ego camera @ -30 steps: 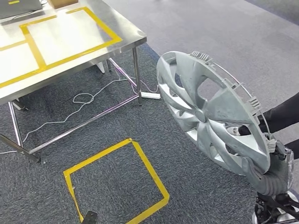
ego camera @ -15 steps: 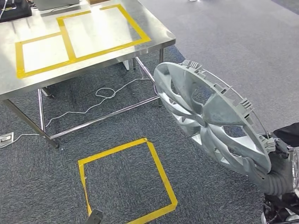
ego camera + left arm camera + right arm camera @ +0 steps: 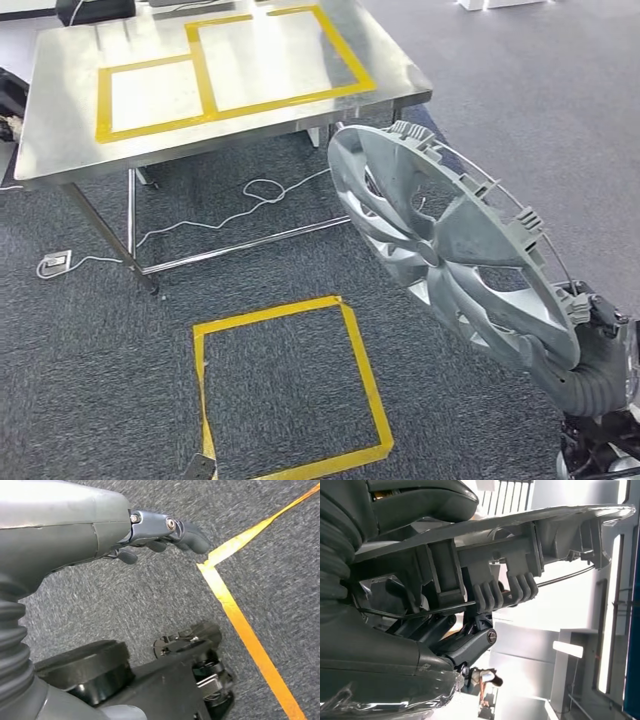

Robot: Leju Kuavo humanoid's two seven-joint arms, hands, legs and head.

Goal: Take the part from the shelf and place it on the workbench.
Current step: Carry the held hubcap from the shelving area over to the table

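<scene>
The part is a silver wheel cover (image 3: 453, 250) with curved spokes and clips around its rim. My right hand (image 3: 585, 375) grips it by the lower rim at the picture's right edge and holds it tilted above the carpet. In the right wrist view the thumb (image 3: 414, 500) lies on one face of the cover's rim (image 3: 516, 530) and darker fingers (image 3: 471, 645) on the other. The steel workbench (image 3: 68, 140) stands ahead to the left, apart from the cover. My left hand (image 3: 162, 530) hangs over the carpet, fingers stretched out, holding nothing.
Yellow tape (image 3: 200, 70) marks two rectangles on the bench top. A yellow tape square (image 3: 264, 313) lies on the grey carpet in front of the bench. A white cable (image 3: 260, 190) and a socket box (image 3: 55, 263) lie under the bench. A person (image 3: 484, 680) stands far off.
The whole picture has shifted: the camera has turned, and the bench and floor square now sit further right. The wheel cover stays in my right hand's grip.
</scene>
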